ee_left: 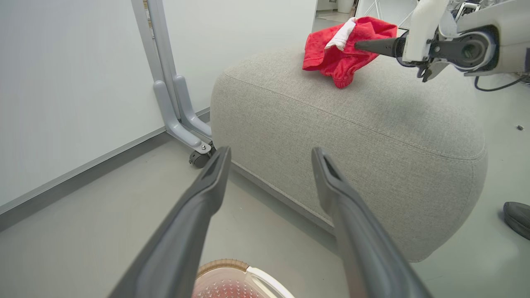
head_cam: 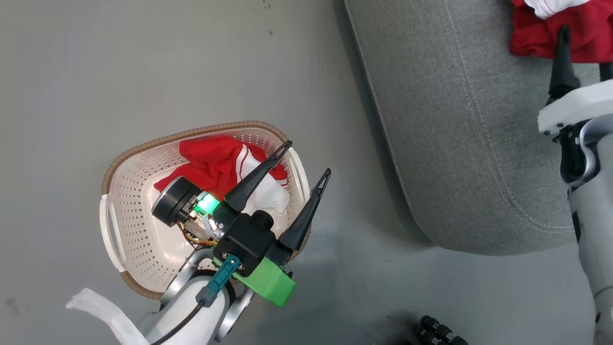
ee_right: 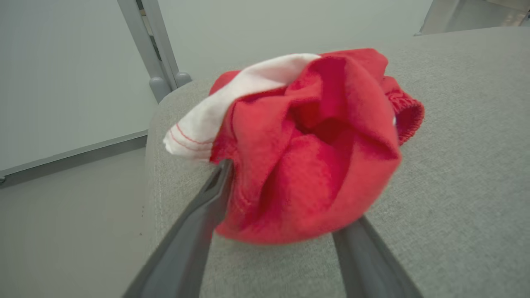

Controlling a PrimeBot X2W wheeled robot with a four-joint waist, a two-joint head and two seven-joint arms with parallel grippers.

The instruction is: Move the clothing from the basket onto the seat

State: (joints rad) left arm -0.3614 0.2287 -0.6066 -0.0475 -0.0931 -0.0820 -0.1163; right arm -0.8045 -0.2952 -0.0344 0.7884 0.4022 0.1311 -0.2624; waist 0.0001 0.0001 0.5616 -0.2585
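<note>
One jersey (head_cam: 215, 163) lies bunched in the basket (head_cam: 125, 201), left of centre in the head view. A second jersey (head_cam: 531, 38) sits on the seat (head_cam: 455, 143) in the upper right corner.

We judge both to be light, limp and unbreakable. They will sag and trail when lifted, so the hold should be a deep pinch on a raised fold near the middle of the heap, not on a loose edge.

The basket one has no clear heading. Its bulk runs diagonally from red at upper left to a white panel at lower right. In the right wrist view the second jersey stretches across the frame, white panel to the left and ribbed cuff to the right.

The left end effector (head_cam: 309, 157) hangs over the basket's right rim, fingers apart and empty. The right end effector (ee_right: 290, 194) is spread too, its fingers flanking the second jersey, and we see no pinch.
</note>
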